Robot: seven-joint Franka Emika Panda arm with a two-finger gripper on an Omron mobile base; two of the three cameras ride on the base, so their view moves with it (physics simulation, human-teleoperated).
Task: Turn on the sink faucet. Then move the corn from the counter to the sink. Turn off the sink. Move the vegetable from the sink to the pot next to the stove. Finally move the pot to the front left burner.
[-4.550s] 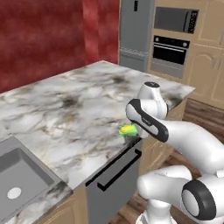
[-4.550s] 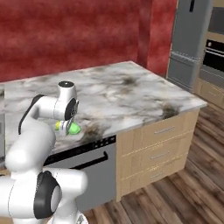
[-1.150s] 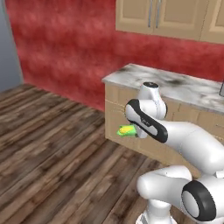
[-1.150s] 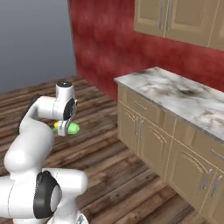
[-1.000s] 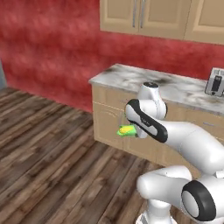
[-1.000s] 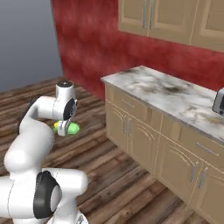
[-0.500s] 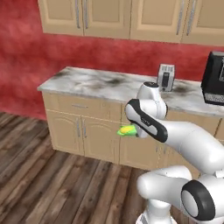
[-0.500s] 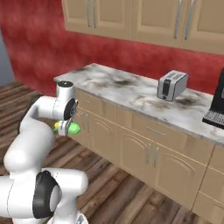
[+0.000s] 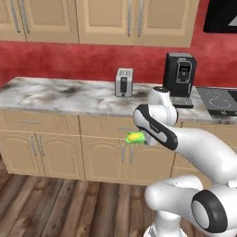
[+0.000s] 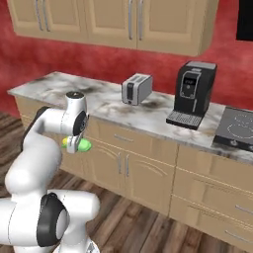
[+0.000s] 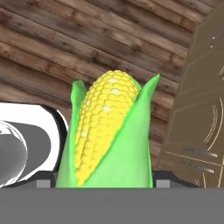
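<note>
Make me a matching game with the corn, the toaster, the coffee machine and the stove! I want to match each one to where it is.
Things:
1. yellow corn cob with green husk
2. small silver toaster
3. black coffee machine
4. flat black stove

Places:
A. right of the coffee machine
B. in the gripper, above the wooden floor
C. between toaster and stove
D. on the counter, left of the coffee machine

Pairs: 1-B, 2-D, 3-C, 4-A

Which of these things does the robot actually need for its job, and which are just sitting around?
Needed:
the corn, held in the gripper
the counter
the stove

Just sitting around:
the toaster
the coffee machine
</note>
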